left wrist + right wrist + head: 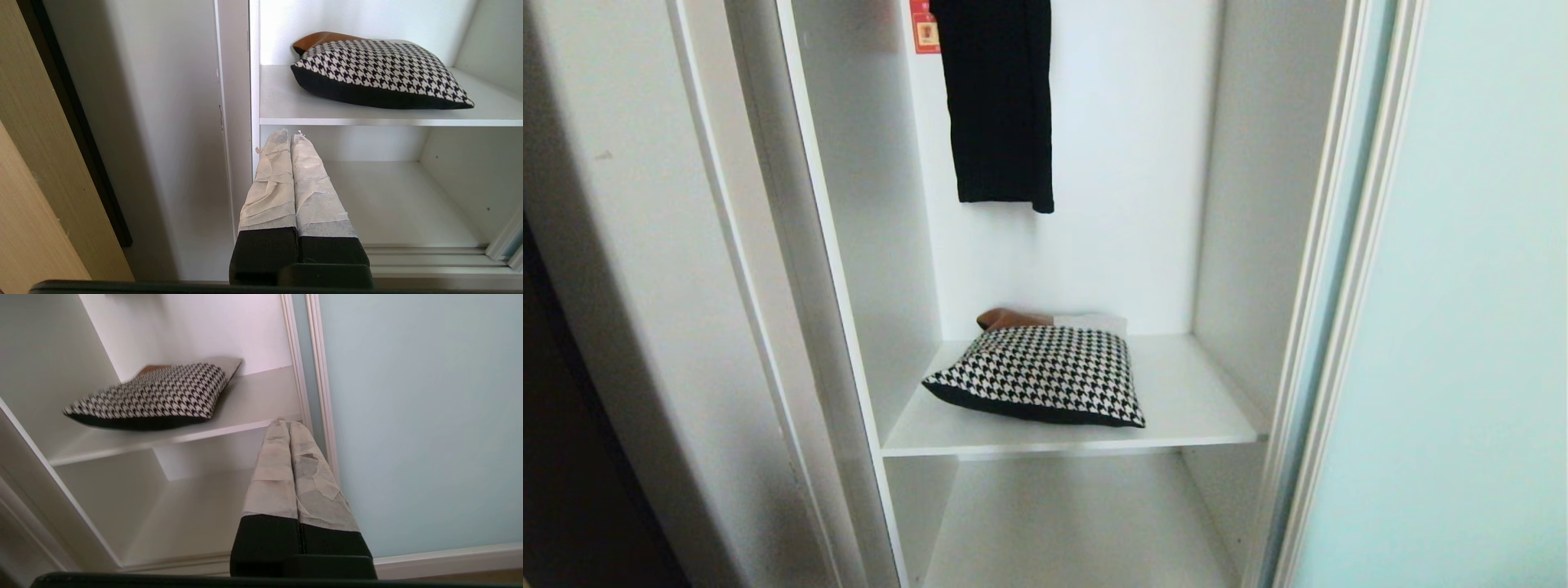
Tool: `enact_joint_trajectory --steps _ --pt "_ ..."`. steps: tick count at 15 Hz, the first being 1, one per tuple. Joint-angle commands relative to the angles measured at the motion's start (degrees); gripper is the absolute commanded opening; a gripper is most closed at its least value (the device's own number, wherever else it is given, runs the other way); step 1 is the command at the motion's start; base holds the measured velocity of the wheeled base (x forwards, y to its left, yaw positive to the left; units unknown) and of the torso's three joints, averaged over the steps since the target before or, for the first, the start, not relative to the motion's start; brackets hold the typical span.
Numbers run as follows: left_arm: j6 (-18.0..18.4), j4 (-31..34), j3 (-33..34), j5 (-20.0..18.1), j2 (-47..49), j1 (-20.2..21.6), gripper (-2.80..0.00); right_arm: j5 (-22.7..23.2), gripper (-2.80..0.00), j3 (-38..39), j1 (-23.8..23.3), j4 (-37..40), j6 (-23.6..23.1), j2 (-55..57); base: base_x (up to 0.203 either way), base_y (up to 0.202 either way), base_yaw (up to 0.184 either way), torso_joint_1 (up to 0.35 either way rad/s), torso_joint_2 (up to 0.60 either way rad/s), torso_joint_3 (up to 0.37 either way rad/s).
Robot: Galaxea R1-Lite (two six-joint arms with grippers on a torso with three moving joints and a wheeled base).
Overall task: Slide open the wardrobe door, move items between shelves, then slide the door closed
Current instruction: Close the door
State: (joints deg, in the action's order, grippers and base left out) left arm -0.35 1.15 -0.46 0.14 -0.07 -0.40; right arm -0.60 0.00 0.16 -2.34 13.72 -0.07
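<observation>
Head view: neither gripper visible; houndstooth cushion (pixel 1041 382) near shelf (pixel 1192 408) front-left corner, garment (pixel 1001 106) top cut off. Wrist views: left gripper (pixel 291 136) and right gripper (pixel 286 425) closed, empty.

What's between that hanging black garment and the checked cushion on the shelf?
In the head view, bare white back wall and a brown and whitish item peeking out behind the cushion separate the long black ribbed garment from the houndstooth cushion.

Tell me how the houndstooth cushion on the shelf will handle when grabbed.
The cushion looks plump and soft, so it would likely squash and sag rather than stay stiff. Probably light for its size. Lying flat on the shelf, it should slide, not roll.
</observation>
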Motion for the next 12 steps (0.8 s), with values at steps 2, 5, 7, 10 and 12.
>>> enact_joint_trajectory --steps 2,5,7,10,12 --pt "0.0 0.0 0.0 0.0 0.1 0.1 -2.80 0.1 -2.80 0.0 0.0 1.2 -13.3 0.0 0.000 0.000 0.000 0.000 0.00 0.000" --pt "0.0 0.0 0.0 0.0 0.1 0.0 -2.80 0.8 -2.80 -0.3 0.0 2.7 -16.0 0.1 0.000 0.000 0.000 0.000 0.00 0.000" --pt "0.0 0.0 0.0 0.0 0.1 0.0 -2.80 0.7 -2.80 -0.2 0.0 2.2 -15.3 0.1 0.000 0.000 0.000 0.000 0.00 0.000" --pt "-0.1 0.0 0.0 0.0 0.1 0.0 -2.80 0.5 -2.80 0.0 0.0 2.0 -15.3 0.0 0.000 0.000 0.000 0.000 0.00 0.000" --pt "0.0 0.0 0.0 0.0 0.1 0.0 -2.80 0.5 -2.80 0.0 0.0 2.1 -14.9 0.0 0.000 0.000 0.000 0.000 0.00 0.000"
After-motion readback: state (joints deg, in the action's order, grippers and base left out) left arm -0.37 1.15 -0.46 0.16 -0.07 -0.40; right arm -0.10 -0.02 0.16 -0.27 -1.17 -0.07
